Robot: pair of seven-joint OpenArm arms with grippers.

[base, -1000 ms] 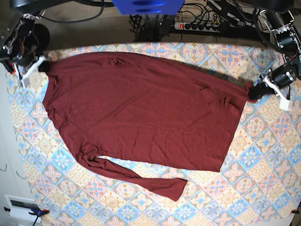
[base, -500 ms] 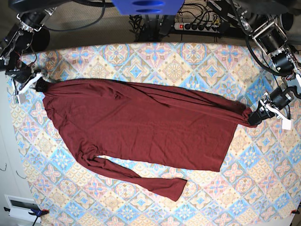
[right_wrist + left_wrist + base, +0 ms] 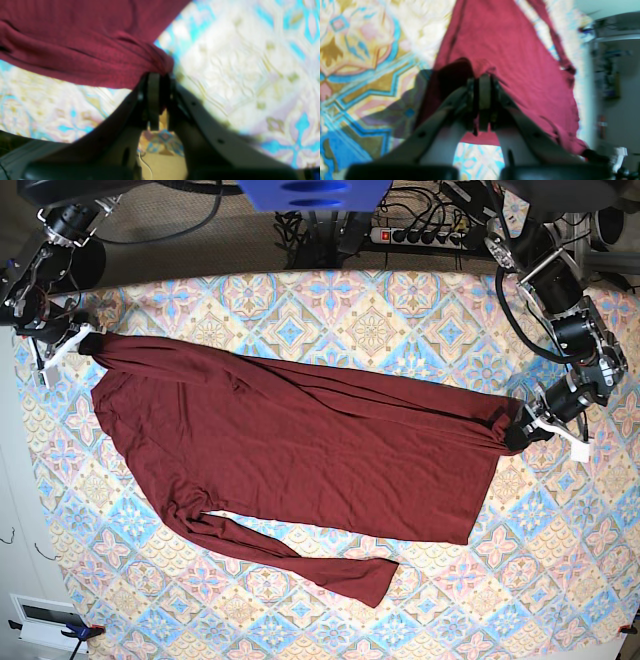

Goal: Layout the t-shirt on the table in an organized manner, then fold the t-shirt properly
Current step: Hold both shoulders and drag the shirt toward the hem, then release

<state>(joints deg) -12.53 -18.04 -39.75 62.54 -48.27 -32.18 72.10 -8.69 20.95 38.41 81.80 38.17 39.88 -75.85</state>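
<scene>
sleeve nearest me: one long sleeve [image 3: 300, 557] of the t-shirt [image 3: 300, 445] trails along the near side of the table [image 3: 560, 580], cuff bunched, lying flat and untouched.
shirt body: spread across the middle of the table, running from the far left corner toward the right edge. It looks doubled over on itself, with a ridge of folds along the far side.
left claw: at the right edge of the table as I look at it, left claw [image 3: 522, 434] is clamped tight on a gathered corner of the shirt. The wrist view backs that up, left claw [image 3: 483, 82] pinched shut with maroon fabric in it.
right claw: up by the far left corner, right claw [image 3: 84, 340] is also closed on a bunched bit of fabric; right claw [image 3: 160, 75] in its own view has cloth pulled into a knot at the tips.
step: I'd say laying-out, not folding yet. Both arms have the shirt stretched between them.
next move: probably needs the far side pulled out flat and the sleeves sorted before any fold.
containers: none that I can see, just shirt on table.
</scene>
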